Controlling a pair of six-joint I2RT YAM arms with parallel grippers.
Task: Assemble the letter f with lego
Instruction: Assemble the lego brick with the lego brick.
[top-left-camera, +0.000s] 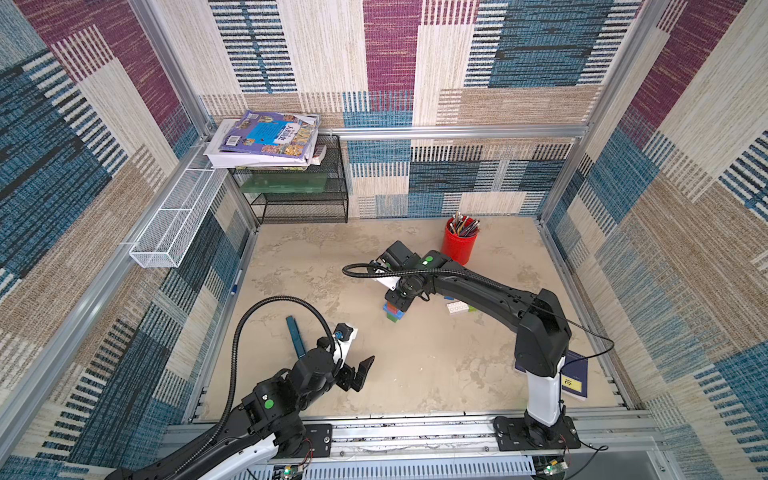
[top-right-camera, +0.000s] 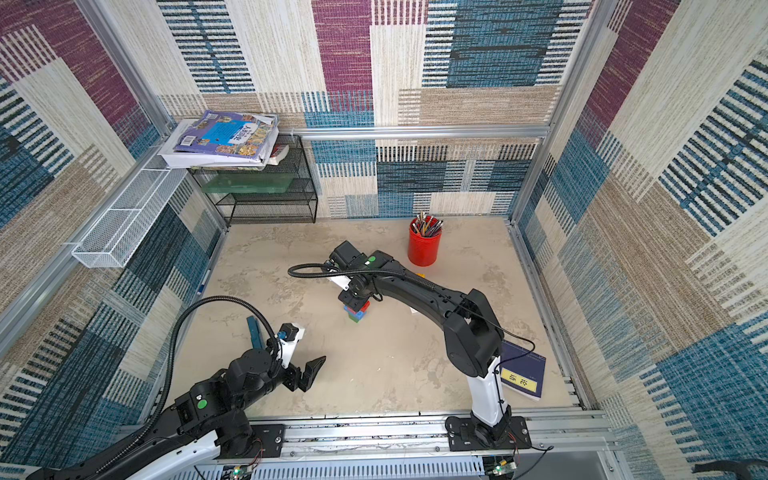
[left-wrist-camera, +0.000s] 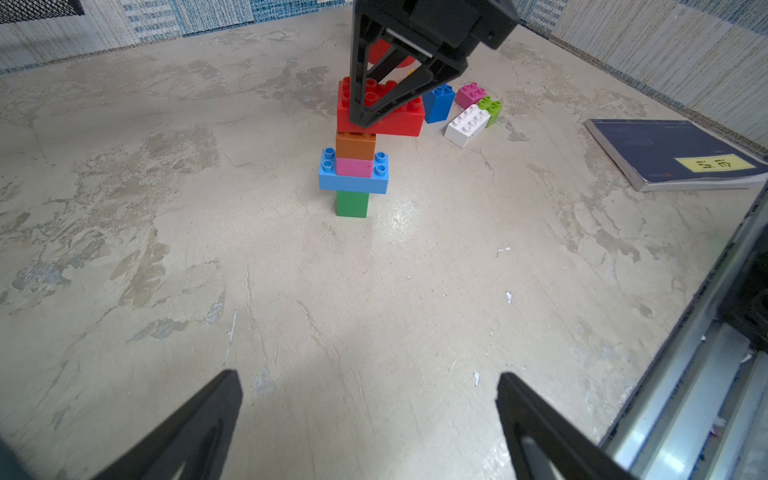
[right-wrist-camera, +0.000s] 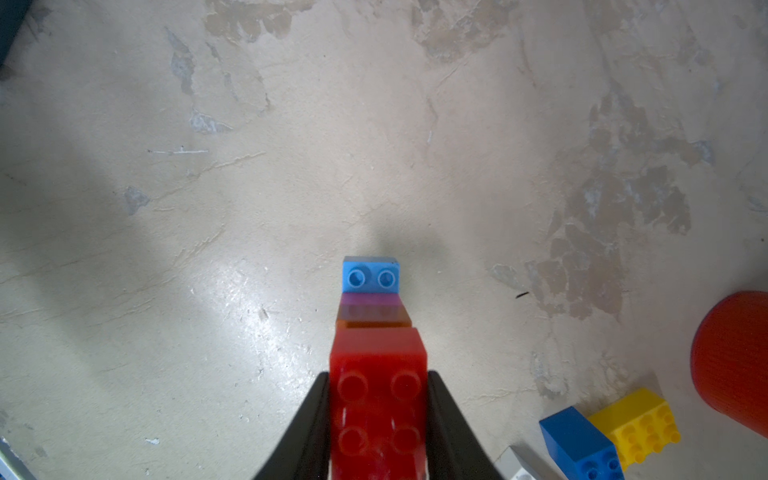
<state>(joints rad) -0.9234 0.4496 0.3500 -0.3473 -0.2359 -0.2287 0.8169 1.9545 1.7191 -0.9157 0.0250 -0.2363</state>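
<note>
While R gripper (right-wrist-camera: 378, 376) pinches it, red brick (right-wrist-camera: 378, 353) sits atop stack (left-wrist-camera: 354, 166) — L gripper (left-wrist-camera: 368, 376) agape, empty

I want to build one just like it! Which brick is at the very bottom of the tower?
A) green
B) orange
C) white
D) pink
A: in the left wrist view the green brick stands on the table, under the wide blue brick, with the pink brick and orange brick higher up.

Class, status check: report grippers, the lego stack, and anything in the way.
Left gripper open, off the stack. Right gripper shut on red brick, atop orange brick. Spare bricks, notebook sit apart.
</note>
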